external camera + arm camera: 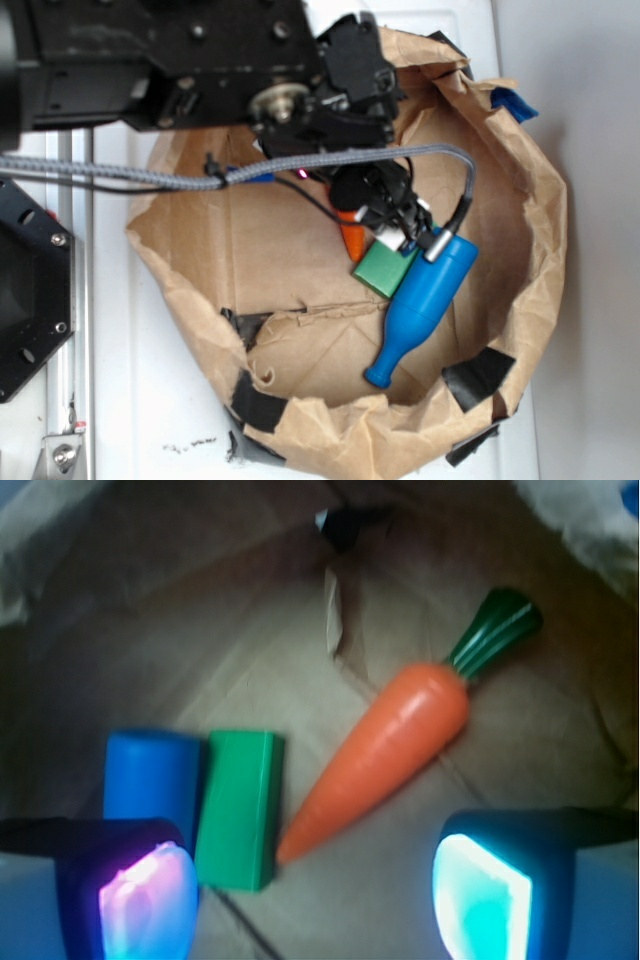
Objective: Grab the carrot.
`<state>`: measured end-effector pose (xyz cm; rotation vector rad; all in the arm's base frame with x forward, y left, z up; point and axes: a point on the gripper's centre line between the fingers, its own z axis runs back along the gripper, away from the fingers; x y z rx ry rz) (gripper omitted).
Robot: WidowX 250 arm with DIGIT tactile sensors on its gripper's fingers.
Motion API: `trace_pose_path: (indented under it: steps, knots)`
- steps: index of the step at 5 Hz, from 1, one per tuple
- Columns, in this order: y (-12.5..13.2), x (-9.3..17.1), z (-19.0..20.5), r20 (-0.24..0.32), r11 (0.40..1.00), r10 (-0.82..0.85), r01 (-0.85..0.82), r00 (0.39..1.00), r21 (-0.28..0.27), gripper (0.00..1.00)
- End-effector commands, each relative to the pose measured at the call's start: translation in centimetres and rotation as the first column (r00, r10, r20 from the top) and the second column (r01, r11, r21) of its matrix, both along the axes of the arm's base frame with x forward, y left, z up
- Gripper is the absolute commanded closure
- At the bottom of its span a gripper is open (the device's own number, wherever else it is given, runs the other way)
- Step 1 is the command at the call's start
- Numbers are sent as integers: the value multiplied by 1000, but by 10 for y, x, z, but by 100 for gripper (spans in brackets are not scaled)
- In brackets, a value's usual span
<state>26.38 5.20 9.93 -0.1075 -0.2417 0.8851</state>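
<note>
Two fingers (pixel 480 895) of your hand (pixel 310 900) hang spread wide, empty, over the bag (pixel 200 250); inside lie carrot (pixel 385 755), block (pixel 238 808) and bottle (pixel 425 300), side by side.

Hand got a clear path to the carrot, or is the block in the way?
Probably yes. The open hand hangs above the carrot, nothing covering it. The block sits close beside the carrot's tip, so a fingertip may bump it.

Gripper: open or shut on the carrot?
Open. In the wrist view the gripper has both fingers spread, nothing between; the carrot lies free ahead.
</note>
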Motion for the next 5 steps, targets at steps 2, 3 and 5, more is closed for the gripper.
trace_pose_path:
  steps: [2, 3, 5]
  knots:
    - [39, 26, -34, -31, 987, 147, -145, 989, 74, 0]
    - [43, 25, -43, -59, 980, 177, -170, 982, 100, 0]
    - [39, 25, -59, -164, 988, 114, -95, 980, 120, 0]
